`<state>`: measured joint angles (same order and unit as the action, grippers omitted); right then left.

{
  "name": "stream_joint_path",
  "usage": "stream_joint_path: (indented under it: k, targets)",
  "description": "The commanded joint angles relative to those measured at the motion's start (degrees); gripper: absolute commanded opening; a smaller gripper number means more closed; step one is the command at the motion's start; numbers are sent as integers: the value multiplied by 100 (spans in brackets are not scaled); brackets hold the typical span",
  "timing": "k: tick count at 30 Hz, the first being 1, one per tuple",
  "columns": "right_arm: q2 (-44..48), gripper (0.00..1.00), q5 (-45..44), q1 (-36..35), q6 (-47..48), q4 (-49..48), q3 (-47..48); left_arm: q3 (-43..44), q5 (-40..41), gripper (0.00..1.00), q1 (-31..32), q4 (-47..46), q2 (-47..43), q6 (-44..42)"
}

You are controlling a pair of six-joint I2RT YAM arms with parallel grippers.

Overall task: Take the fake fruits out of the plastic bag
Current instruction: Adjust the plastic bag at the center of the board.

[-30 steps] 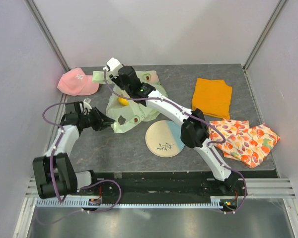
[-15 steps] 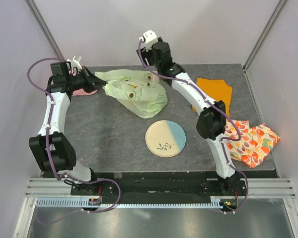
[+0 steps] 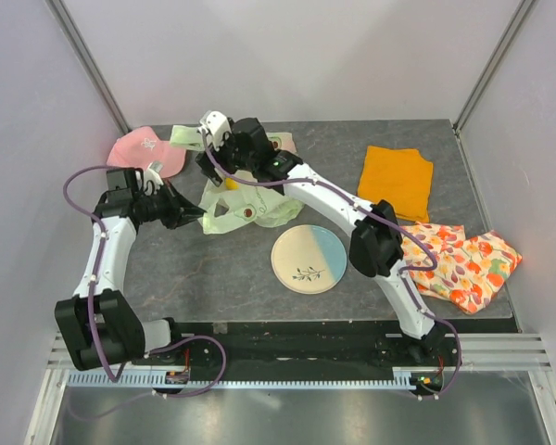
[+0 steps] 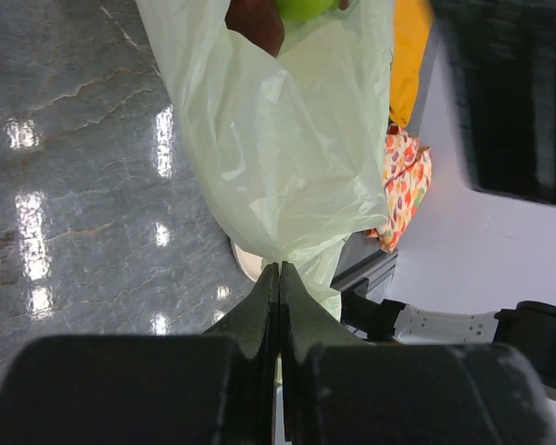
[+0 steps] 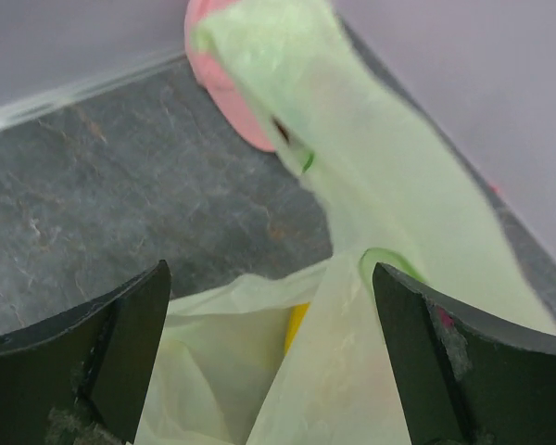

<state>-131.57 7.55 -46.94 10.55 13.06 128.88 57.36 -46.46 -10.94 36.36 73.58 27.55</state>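
Left gripper (image 4: 280,278): jaws are pressing together on a gathered fold of the plastic bag (image 3: 250,199), gripping it at the bag's 9 o'clock edge in the top view.
Right gripper (image 5: 269,287): fingers are standing wide apart, hovering over the bag's far part and clasping nothing.
Plastic bag: is lying crumpled on the table (image 3: 213,269) at 11 o'clock from the plate (image 3: 296,243), with one loop handle stretching toward 10 o'clock to the pink cap (image 3: 139,153).
Fake fruits: are sitting in the bag. A green fruit (image 4: 306,7) and a dark reddish fruit (image 4: 255,23) are showing in the left wrist view, and a yellow fruit (image 5: 295,329) is peeking out in the right wrist view.
Cloths: the orange cloth (image 3: 396,181) is lying at 2 o'clock from the plate, the patterned cloth (image 3: 459,264) at 3 o'clock.
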Motion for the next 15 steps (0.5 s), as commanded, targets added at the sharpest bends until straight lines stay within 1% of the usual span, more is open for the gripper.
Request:
stream_joint_path:
  k: [1, 2, 3, 6, 7, 10, 13, 15]
  targets:
    - [-430, 98, -296, -60, 158, 74, 225, -338, 154, 2, -171, -111, -414, -66]
    - [-562, 98, -603, -113, 306, -4, 243, -401, 163, 2, -189, -120, -450, -57]
    - [-606, 98, -1493, -175, 386, -118, 208, -506, 181, 2, -189, -120, -493, -66]
    - [-844, 98, -2877, -281, 571, -786, 242, -647, 207, 2, -207, -138, -599, -83]
    - [-905, 98, -3073, -281, 589, -1031, 304, -674, 199, 2, -207, -138, -617, -83]
    - [-1037, 96, -3199, -255, 615, -1252, 559, -700, 225, 2, -216, -129, -626, -101]
    - [-889, 97, -2831, -211, 440, -1201, 603, -709, 242, 2, -216, -190, -635, -83]
    - [-748, 97, -2750, -202, 326, -1096, 577, -718, 234, 2, -207, -260, -608, -57]
